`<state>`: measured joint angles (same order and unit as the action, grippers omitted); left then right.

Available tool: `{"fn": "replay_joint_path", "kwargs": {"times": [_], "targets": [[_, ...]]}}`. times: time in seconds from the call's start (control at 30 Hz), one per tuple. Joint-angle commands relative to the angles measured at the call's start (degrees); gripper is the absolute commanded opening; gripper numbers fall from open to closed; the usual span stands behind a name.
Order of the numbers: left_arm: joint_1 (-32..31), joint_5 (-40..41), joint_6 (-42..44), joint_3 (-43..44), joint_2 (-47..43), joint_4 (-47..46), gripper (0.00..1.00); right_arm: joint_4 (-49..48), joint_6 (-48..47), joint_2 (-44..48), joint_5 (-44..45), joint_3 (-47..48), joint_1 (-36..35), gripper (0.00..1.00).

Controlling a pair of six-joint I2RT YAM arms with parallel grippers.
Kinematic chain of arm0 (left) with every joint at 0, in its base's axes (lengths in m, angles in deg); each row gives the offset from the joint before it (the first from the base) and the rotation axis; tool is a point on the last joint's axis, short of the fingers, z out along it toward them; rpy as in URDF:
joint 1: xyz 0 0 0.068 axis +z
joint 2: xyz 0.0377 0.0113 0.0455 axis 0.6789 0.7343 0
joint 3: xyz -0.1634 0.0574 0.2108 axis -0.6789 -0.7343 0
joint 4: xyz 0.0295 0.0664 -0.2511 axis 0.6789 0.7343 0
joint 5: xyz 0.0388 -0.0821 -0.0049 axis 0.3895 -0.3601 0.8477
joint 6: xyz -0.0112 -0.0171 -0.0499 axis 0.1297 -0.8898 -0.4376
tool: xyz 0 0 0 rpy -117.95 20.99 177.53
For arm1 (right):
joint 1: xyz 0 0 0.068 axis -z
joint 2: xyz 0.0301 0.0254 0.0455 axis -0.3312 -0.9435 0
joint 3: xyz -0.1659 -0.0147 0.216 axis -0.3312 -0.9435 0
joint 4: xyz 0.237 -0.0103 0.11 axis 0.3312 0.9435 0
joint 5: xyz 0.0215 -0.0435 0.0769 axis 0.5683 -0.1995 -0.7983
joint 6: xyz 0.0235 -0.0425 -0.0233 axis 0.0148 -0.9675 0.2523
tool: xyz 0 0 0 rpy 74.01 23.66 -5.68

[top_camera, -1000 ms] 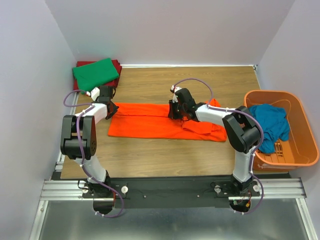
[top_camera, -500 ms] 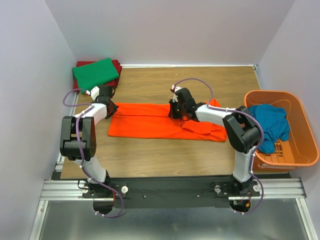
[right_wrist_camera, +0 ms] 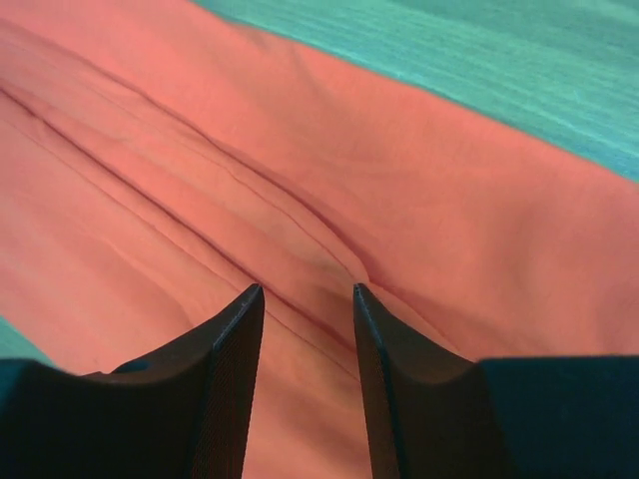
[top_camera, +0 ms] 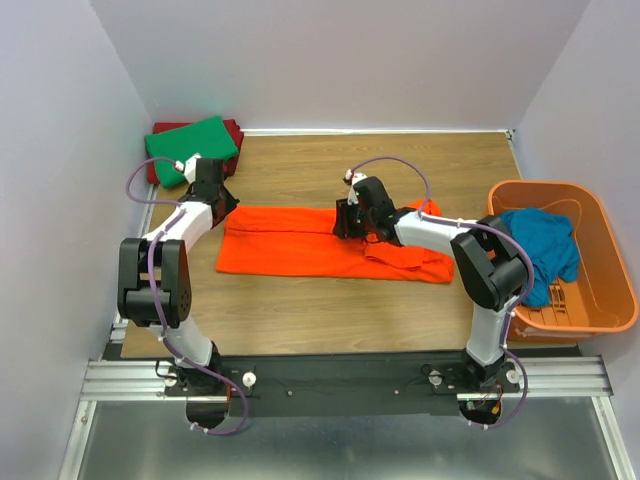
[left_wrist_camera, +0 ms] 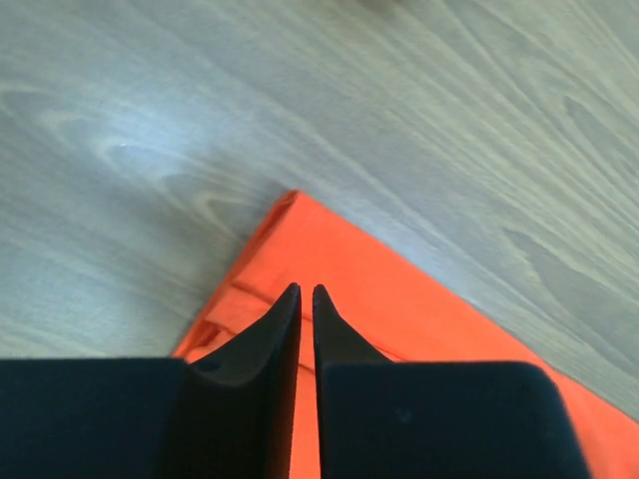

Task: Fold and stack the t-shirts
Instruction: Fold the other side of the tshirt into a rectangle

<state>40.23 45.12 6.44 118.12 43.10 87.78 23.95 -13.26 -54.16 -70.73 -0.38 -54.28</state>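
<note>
On wooden table (top_camera: 300,320), pale walls (top_camera: 350,60) around: orange t-shirt (top_camera: 290,250) flat at centre. Left gripper (left_wrist_camera: 307,299) barely parted over its corner, empty; right gripper (right_wrist_camera: 308,299) fingers apart above its middle. Green t-shirt (top_camera: 190,145) back-left.

Orange t-shirt (top_camera: 300,243) was bright solid orange, no print. Green t-shirt (top_camera: 190,147) was plain green, and the dark red t-shirt (top_camera: 235,130) plain too. Teal t-shirt (top_camera: 540,245) was solid teal blue. Basket (top_camera: 600,295) was orange plastic. Table (top_camera: 400,170) was brown wood grain. My left end effector (left_wrist_camera: 307,294) and right end effector (right_wrist_camera: 308,294) were black. My left arm (top_camera: 190,222) and right arm (top_camera: 430,230) were white and black, with a purple cable (top_camera: 400,162). Wall (top_camera: 350,60) was pale lilac.
</note>
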Motion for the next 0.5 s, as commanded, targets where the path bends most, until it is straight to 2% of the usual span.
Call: {"fn": "replay_joint_path", "kwargs": {"times": [0.0,0.3,0.47], "targets": [[-2.2,-2.3,3.5,2.2,-0.6,-1.3,0.2,-1.7,-0.9,-1.0,2.6,3.5,-0.6,0.49],[-3.3,-3.1,3.2,1.6,0.7,-1.4,0.2,-1.6,-3.2,-7.4,2.1,6.8,-0.6,0.49],[-3.3,-3.1,3.4,1.5,0.5,-1.3,0.2,-1.7,-2.8,-7.7,1.2,6.1,-0.7,0.47]]}}
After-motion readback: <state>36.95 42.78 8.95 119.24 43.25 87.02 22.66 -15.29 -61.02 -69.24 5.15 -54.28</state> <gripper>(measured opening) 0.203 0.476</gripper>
